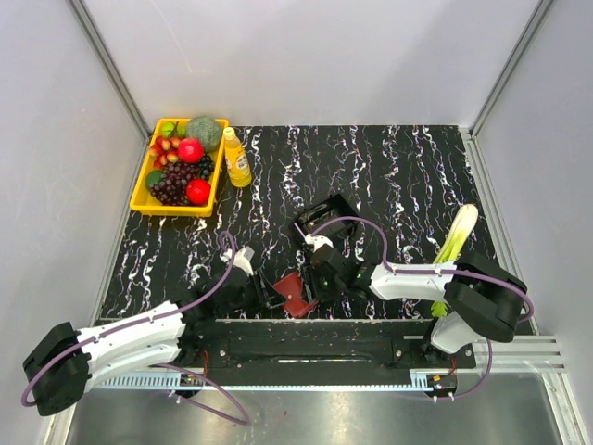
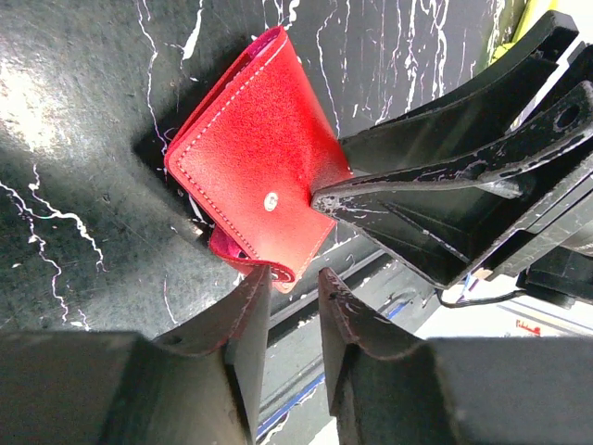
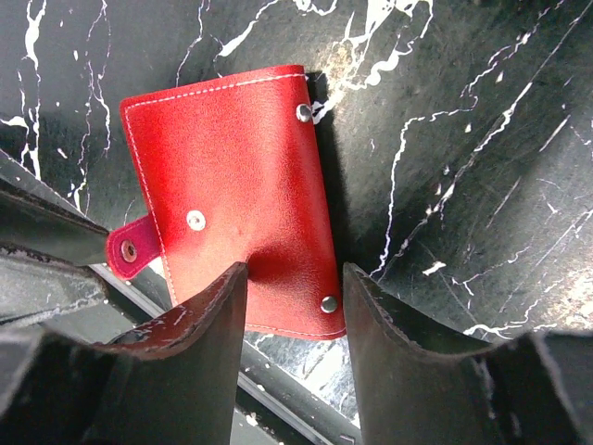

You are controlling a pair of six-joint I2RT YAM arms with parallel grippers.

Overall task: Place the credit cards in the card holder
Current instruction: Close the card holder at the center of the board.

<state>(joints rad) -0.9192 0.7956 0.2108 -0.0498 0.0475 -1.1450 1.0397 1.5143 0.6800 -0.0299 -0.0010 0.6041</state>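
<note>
Currently listing, item one: holder [image 1: 295, 292], dark red, folded shut, lying flat on the desk [image 1: 389, 176] just nearer than the tray [image 1: 326, 215], between the two arms. Cards: none showing in any view.

Handling, as judged: the holder is looking light, thin and pliant. Its smooth cover is likely to be sliding on the desk when pushed. The stitched edges and the fold are probably offering the stiffest hold. The best purchase is seeming to be the free edge of the top flap or the clasp tab [image 3: 130, 250], with one end effector pinning the lower panel while the other is lifting.

Left end effector [image 2: 293, 278]: released, its jaws standing narrowly apart with nothing between them and a holder corner lying just past one tip.

Right end effector [image 3: 295, 269]: also released, its jaws standing only a little apart and its tips sitting over one edge of the holder. Whether they are pressing on it I cannot tell.

Views:
- **Top view:** alone in giving the holder's place against the tray, with both arms reaching toward it.
- **Left wrist:** alone in showing pink lining [image 2: 227, 246] peeping from under the cover, and a right finger touching the holder's side.
- **Right wrist:** alone in showing the tab hanging unfastened beside its stud [image 3: 195, 220], plus two corner rivets.
</note>
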